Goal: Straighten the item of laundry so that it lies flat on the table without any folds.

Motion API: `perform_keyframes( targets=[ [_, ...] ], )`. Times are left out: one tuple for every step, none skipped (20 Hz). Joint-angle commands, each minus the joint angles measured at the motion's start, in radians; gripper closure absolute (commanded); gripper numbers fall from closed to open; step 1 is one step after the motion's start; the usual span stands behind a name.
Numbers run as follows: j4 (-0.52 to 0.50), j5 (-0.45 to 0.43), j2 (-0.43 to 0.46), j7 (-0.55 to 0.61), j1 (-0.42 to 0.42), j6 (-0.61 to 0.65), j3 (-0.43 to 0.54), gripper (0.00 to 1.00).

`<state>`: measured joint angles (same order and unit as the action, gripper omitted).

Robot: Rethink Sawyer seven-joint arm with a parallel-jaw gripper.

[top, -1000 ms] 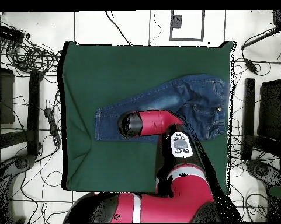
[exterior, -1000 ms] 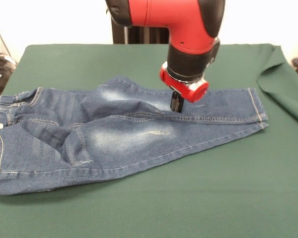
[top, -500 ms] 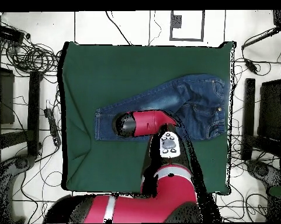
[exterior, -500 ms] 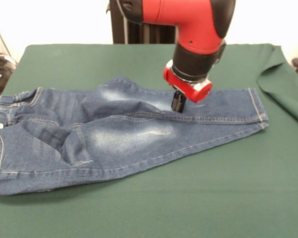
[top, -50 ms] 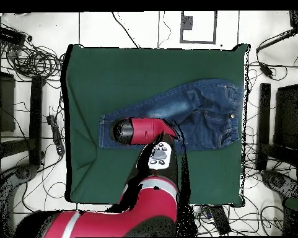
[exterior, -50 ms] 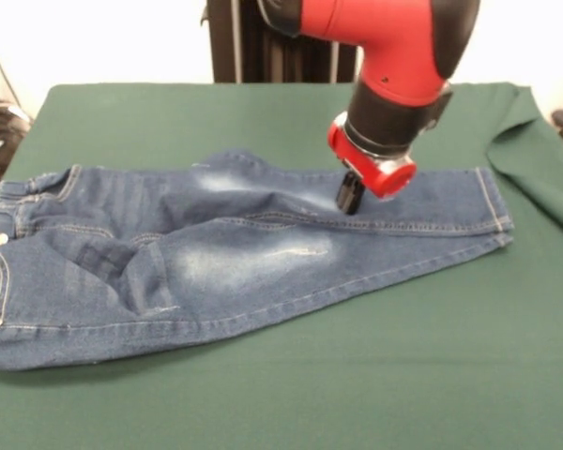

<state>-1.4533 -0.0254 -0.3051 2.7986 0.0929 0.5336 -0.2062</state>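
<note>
My black claw, closed on a fold of the small blue denim jeans, sits at their upper leg; they lie creased across the dark green cloth-covered table.

Across the last second the gripper has slid along the upper leg of the jeans toward 3 o'clock in the front view, away from the faded thigh patch and nearer the cuffs. The cuff end has gone with it, the hems now sitting slightly farther toward 3 o'clock on the table, and the lower leg fabric reads a little more drawn out. Seen from overhead, the arm's red head has moved toward 9 o'clock along the leg, closer to the cuff edge, and the arm's body below it has swung toward 8 o'clock.
</note>
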Motion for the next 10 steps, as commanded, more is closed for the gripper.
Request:
perform_keyframes(
  targets=[
    [-0.014, 0.208, 0.163, 0.341, 0.113, -0.055, 0.158, 1.00],
    [-0.008, 0.228, 0.169, 0.351, 0.125, -0.056, 0.149, 1.00],
    [-0.007, 0.246, 0.170, 0.351, 0.132, -0.057, 0.144, 1.00],
    [0.004, 0.266, 0.177, 0.366, 0.149, -0.046, 0.129, 1.00],
    [0.002, 0.286, 0.176, 0.366, 0.154, -0.047, 0.126, 1.00],
    [0.007, 0.306, 0.178, 0.375, 0.164, -0.039, 0.119, 1.00],
    [0.009, 0.321, 0.178, 0.376, 0.172, -0.034, 0.113, 1.00],
    [0.016, 0.335, 0.181, 0.381, 0.182, -0.022, 0.102, 1.00],
    [0.018, 0.349, 0.183, 0.381, 0.190, -0.021, 0.096, 1.00],
    [0.016, 0.364, 0.184, 0.381, 0.193, -0.024, 0.094, 1.00]
  ],
)
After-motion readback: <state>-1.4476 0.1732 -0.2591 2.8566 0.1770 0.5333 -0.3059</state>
